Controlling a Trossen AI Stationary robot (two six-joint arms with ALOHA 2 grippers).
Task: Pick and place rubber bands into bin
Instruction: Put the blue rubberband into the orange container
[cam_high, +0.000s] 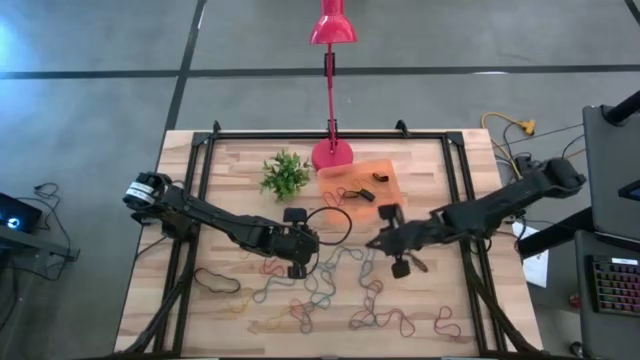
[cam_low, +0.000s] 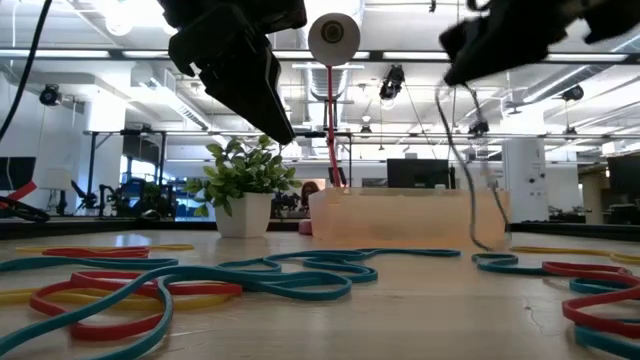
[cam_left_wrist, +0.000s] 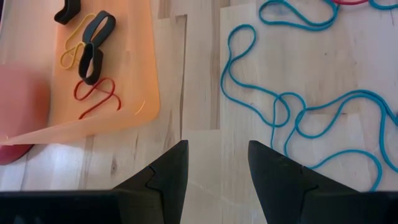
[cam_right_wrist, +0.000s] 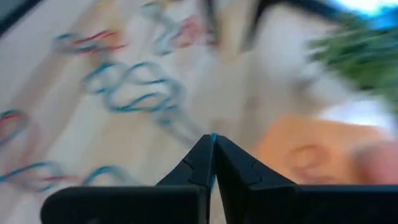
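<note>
Right wrist view: right gripper (cam_right_wrist: 213, 163) pinching teal rubber band (cam_right_wrist: 213, 137) beside bin (cam_right_wrist: 311, 152).

Grey concrete floor (cam_high: 90, 50) surrounds the table; beyond, ceiling strip lights (cam_low: 95, 22) (an open workshop).

Nothing here can be read — no label, brand, number or sign shows on anything in any of the four views.
</note>
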